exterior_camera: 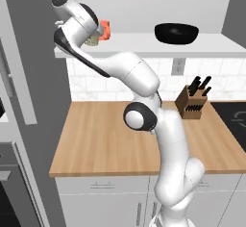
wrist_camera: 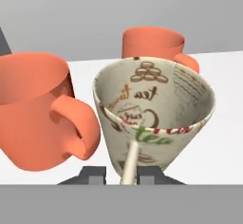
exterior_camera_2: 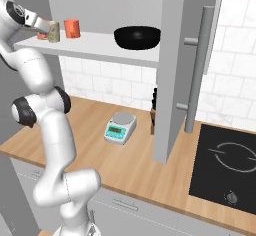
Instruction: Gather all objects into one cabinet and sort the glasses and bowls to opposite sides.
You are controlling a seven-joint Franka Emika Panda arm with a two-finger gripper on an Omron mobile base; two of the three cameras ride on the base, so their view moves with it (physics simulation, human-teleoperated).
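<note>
At the bottom centre of the hand view my gripper (wrist_camera: 121, 173) sits right at the base of the beige tumbler (wrist_camera: 154, 118); whether its jaws are clamped or loosening I cannot tell. That tumbler stands upright on the cabinet shelf (exterior_camera: 144, 44), directly ahead of the gripper, its long axis vertical. One orange cup (wrist_camera: 40, 114) stands just beside it at left, handle toward it, another orange cup (wrist_camera: 154, 45) behind. Further along the shelf, toward the upper right of the left base view, lies the black bowl (exterior_camera: 176, 32), well apart from the cups. Any retreat, I judge, must run straight back, clear of that handle.
</note>
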